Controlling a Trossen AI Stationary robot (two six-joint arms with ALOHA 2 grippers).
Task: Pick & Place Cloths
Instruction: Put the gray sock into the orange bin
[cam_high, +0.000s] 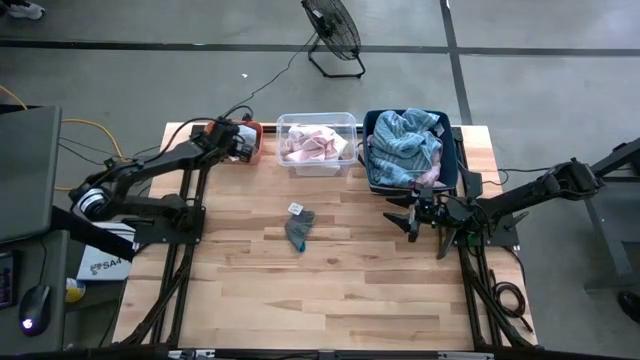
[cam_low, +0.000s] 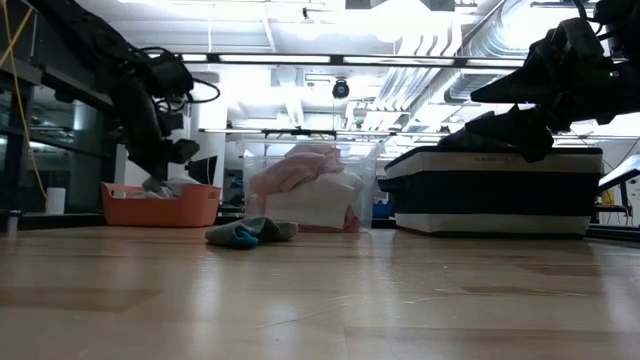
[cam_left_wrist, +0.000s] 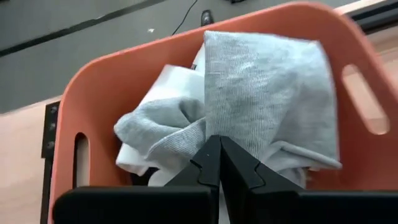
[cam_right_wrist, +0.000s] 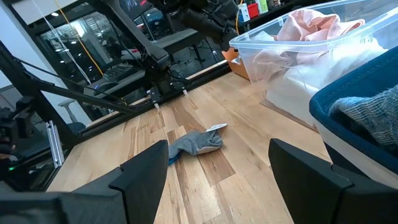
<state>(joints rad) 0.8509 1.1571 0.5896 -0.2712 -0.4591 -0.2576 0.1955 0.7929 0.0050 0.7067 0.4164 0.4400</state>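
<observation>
At the table's back-left corner, the left gripper (cam_left_wrist: 219, 163) is clenched on a grey cloth (cam_left_wrist: 261, 93) inside the orange bin (cam_left_wrist: 93, 87), likely about to let it go there. Mid-table lies a small grey cloth (cam_high: 299, 229). The right gripper (cam_high: 427, 213) waits with fingers spread near the blue bin (cam_high: 452, 170).

A wooden table (cam_high: 330, 290) carries three bins along its far edge: an orange bin (cam_high: 250, 140) at the left, a clear plastic bin (cam_high: 317, 122) in the middle, and a dark blue bin (cam_high: 455, 160) at the right. Beyond the table a black floor fan (cam_high: 333, 30) stands on the grey floor, its cable trailing left
</observation>
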